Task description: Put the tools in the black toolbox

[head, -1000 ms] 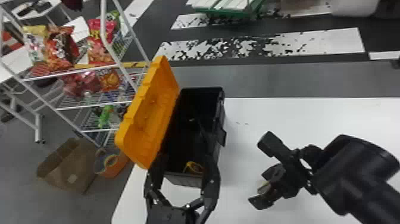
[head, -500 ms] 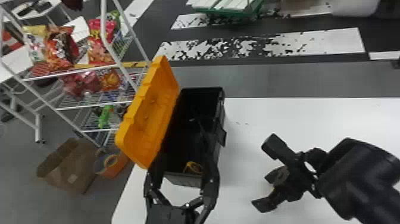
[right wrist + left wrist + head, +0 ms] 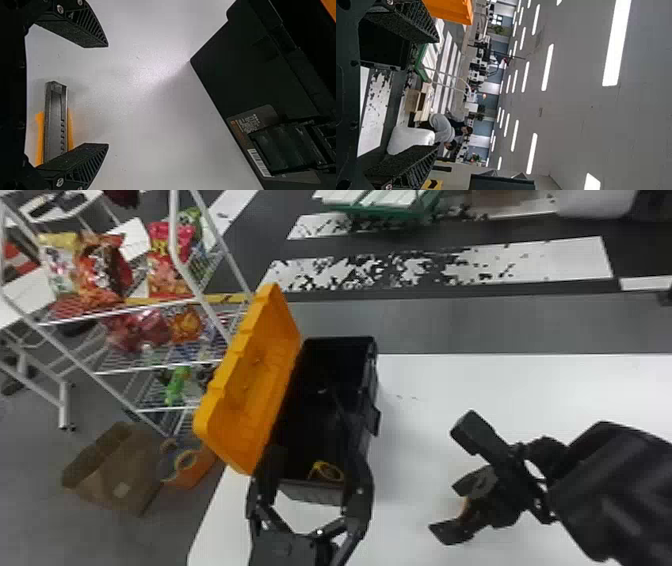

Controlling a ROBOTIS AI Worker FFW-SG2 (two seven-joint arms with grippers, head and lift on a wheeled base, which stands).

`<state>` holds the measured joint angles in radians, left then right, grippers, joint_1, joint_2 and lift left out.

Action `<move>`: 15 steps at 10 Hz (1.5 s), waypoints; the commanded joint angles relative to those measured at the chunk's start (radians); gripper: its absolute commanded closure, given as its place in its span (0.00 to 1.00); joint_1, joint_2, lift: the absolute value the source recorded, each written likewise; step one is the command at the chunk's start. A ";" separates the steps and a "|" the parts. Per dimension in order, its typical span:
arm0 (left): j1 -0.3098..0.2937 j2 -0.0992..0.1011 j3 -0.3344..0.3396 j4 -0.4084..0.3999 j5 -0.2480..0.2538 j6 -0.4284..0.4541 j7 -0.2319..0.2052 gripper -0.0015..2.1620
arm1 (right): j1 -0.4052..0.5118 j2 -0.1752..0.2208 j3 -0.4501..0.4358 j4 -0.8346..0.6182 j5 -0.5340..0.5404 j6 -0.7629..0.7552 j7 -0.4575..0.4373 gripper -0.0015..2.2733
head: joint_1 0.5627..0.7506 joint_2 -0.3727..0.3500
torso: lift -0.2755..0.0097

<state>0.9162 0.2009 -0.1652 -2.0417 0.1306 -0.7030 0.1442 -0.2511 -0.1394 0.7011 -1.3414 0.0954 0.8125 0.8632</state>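
Right gripper (image 3: pixel 452 483) has eased slightly away from the black toolbox (image 3: pixel 313 493) in the head view. Left wrist view: left gripper's (image 3: pixel 435 94) jaws apart, empty. Right wrist view: wide-open jaws bracket the cutter (image 3: pixel 55 118) on the desk (image 3: pixel 150 154), seemingly ungripped yet.

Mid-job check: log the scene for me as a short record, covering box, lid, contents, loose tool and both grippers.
Box: black plastic toolbox, on the white table
Lid: orange plastic, open, on the box's left side
Contents: yellow looped item at the near end; dark interior, rest unclear
Loose tool: grey and orange utility knife on the table, right of the box
Left gripper: open, at the box's near end
Right gripper: open, at the knife, not gripping it
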 commanded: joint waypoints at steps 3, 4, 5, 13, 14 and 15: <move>-0.003 0.000 -0.002 0.000 -0.002 0.006 0.000 0.02 | 0.012 -0.023 -0.002 -0.022 0.001 0.009 0.002 0.05 | 0.70 1.00 | 0.83; -0.007 0.000 -0.002 0.000 -0.003 0.012 0.000 0.02 | 0.012 -0.023 -0.003 -0.024 0.001 0.009 0.002 0.05 | 0.70 1.00 | 0.83; -0.007 0.000 -0.002 0.000 -0.003 0.015 0.000 0.02 | 0.015 -0.023 -0.005 -0.027 0.001 0.009 0.002 0.05 | 0.70 1.00 | 0.83; -0.013 0.000 -0.007 0.000 0.006 0.027 -0.006 0.02 | 0.190 -0.226 -0.112 -0.286 0.003 0.073 0.053 0.05 | 0.70 0.95 | 0.83; -0.017 0.000 -0.014 0.000 0.004 0.040 -0.006 0.02 | 0.219 -0.250 -0.140 -0.321 0.003 0.073 0.057 0.05 | 0.70 0.93 | 0.83; -0.020 0.000 -0.017 0.000 0.003 0.040 -0.005 0.02 | 0.242 -0.264 -0.163 -0.346 0.003 0.073 0.066 0.05 | 0.70 0.89 | 0.83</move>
<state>0.8979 0.2009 -0.1795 -2.0417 0.1343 -0.6644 0.1381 -0.0242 -0.3934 0.5520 -1.6703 0.0981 0.8859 0.9282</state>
